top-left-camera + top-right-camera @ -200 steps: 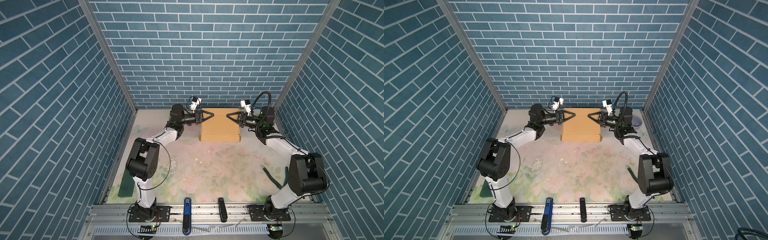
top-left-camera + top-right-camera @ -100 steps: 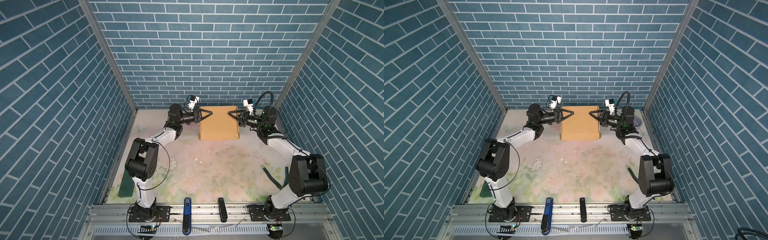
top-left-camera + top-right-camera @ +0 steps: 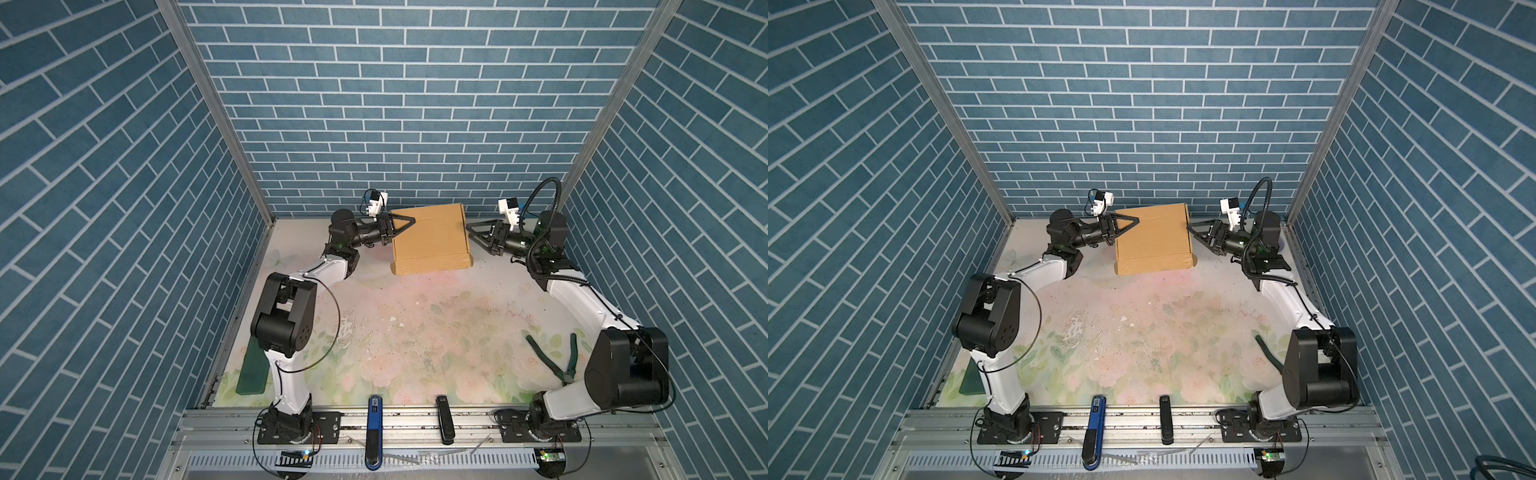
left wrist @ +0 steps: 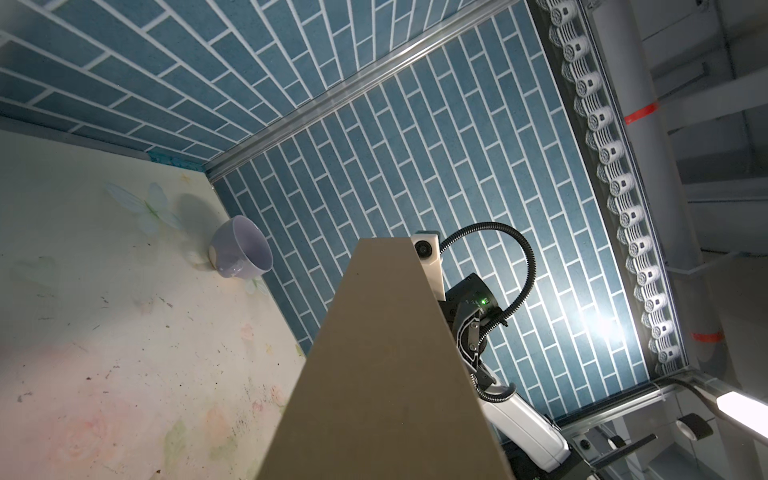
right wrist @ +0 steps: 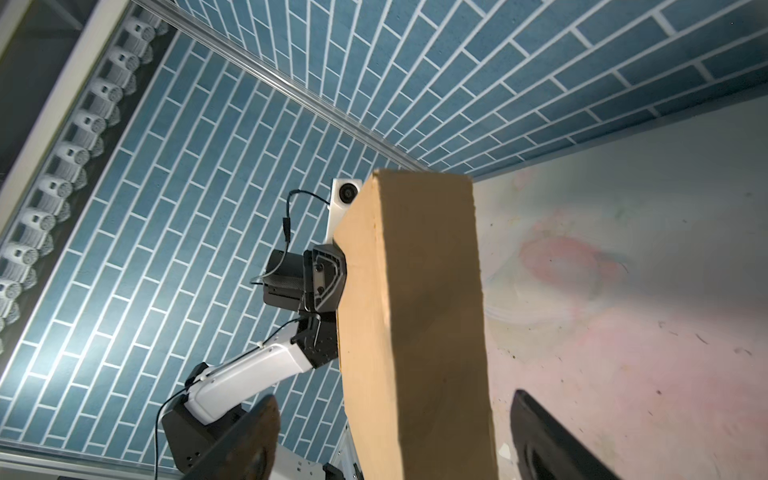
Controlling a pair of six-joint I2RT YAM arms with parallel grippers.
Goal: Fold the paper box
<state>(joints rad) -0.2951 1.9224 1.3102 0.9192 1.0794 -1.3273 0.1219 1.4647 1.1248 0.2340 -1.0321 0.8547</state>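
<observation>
The paper box (image 3: pixel 430 237) (image 3: pixel 1152 239) is a closed brown cardboard box at the back of the table, turned slightly askew. My left gripper (image 3: pixel 411 220) (image 3: pixel 1136 219) is shut on its left edge, with one finger lying on the lid. In the left wrist view the paper box (image 4: pixel 386 374) hides those fingers. My right gripper (image 3: pixel 469 227) (image 3: pixel 1190 227) stands open just off the right edge. In the right wrist view its fingers (image 5: pixel 249 440) straddle the box (image 5: pixel 415 332) without touching it. I cannot tell whether the box rests on the table.
The blue brick back wall is close behind the box. A lilac cup (image 4: pixel 243 253) lies in the back right corner. Green pliers (image 3: pixel 557 357) lie front right, a green slab (image 3: pixel 251 370) front left. A blue tool (image 3: pixel 374 428) and a black one (image 3: pixel 444 419) sit on the front rail.
My right gripper has opened, let go of the box's right edge and drawn back a little. The box, still in the left gripper, has shifted slightly left and back.
</observation>
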